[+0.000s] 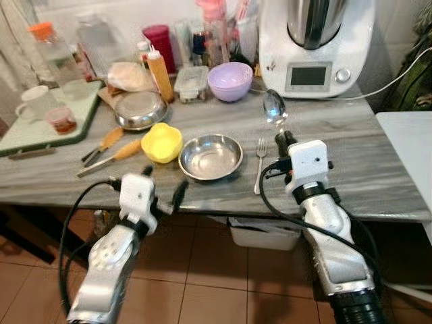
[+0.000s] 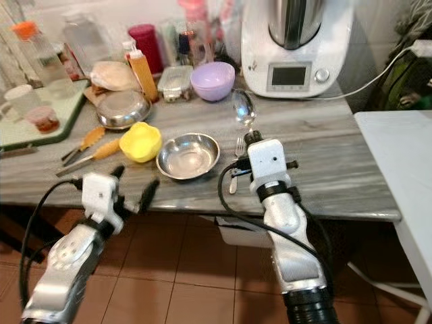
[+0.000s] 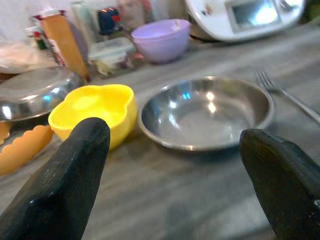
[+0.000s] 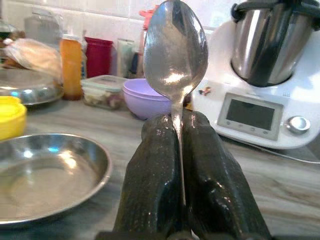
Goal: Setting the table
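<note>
Nearest me, the left tool (image 1: 162,183) hangs just off the front edge of the grey surface (image 1: 378,169), its two black fingers (image 3: 65,185) spread wide with nothing between them, facing the steel bowl (image 1: 210,156) and the yellow bowl (image 1: 162,142) beside it.

A little further in, the right tool (image 1: 286,140) has its fingers pressed together on the handle of a spoon (image 1: 274,106), which stands up out of the grip with its bowl end raised above the surface. A fork (image 1: 260,162) lies flat just right of the steel bowl, between it and the right arm.

That spoon looks light, stiff and polished, so I'd judge it slippery: pinched low on a thin handle, it could swivel or slide if tilted quickly. The fork would be the same, and lying flat it is best taken across the handle.

Behind stand a purple bowl (image 1: 230,80), an orange bottle (image 1: 160,73) and a white kitchen machine (image 1: 316,47).
</note>
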Tool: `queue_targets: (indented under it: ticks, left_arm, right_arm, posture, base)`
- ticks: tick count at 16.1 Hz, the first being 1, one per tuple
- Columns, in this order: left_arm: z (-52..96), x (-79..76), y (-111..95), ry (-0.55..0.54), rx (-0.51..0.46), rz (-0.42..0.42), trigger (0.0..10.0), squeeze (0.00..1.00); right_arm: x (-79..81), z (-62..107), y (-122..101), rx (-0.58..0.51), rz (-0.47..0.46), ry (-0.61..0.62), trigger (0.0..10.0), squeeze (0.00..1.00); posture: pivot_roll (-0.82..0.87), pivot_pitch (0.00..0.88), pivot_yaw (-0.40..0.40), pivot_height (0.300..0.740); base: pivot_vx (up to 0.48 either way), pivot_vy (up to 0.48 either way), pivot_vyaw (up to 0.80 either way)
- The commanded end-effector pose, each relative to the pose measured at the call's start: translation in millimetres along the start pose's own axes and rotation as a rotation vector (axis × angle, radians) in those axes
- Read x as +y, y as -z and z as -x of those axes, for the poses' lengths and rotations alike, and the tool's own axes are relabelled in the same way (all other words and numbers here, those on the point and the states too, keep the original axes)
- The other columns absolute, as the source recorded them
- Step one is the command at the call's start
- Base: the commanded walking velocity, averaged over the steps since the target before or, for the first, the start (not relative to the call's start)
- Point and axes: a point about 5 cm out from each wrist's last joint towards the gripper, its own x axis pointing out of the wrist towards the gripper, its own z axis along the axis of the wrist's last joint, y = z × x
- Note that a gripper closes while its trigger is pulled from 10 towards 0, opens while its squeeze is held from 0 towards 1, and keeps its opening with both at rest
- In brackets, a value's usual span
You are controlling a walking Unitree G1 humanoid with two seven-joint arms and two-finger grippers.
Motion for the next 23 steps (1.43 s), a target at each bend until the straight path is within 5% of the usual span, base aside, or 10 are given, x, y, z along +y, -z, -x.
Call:
queue_targets:
  ticks: [1, 7, 10, 13, 23]
  left_arm:
    - [2.5, 1.2, -5, 0.028, -0.009, -0.015, 10.0, 0.00]
    - [17.6, -16.1, 0, 0.223, 0.038, -0.014, 10.0, 0.00]
    - [18.0, -18.8, 0, 0.248, 0.041, -0.012, 10.0, 0.00]
    - [18.0, -21.3, 1, 0.267, 0.050, -0.009, 10.0, 0.00]
    - [19.6, -27.9, 3, 0.293, 0.064, 0.001, 10.0, 0.00]
  right_arm:
    - [2.6, 0.8, -5, -0.012, -0.007, -0.022, 10.0, 0.00]
    - [-6.4, 1.4, 5, 0.099, -0.122, 0.085, 10.0, 0.00]
    - [-6.2, 0.1, 14, 0.177, -0.198, 0.100, 10.0, 0.00]
    - [-4.6, -6.8, 25, 0.270, -0.368, 0.131, 10.0, 0.00]
    - [6.4, -21.3, 36, 0.393, -0.624, 0.197, 10.0, 0.00]
  posture:
    - [-0.15, 0.096, 0.149, 0.740]
    - [-0.15, 0.107, 0.167, 0.740]
    - [-0.15, 0.108, 0.168, 0.740]
    - [-0.15, 0.109, 0.171, 0.740]
    - [-0.14, 0.107, 0.170, 0.740]
  base:
    - [0.000, 0.000, 0.00]
    - [0.000, 0.000, 0.00]
    - [0.000, 0.000, 0.00]
    - [0.000, 0.000, 0.00]
    - [0.000, 0.000, 0.00]
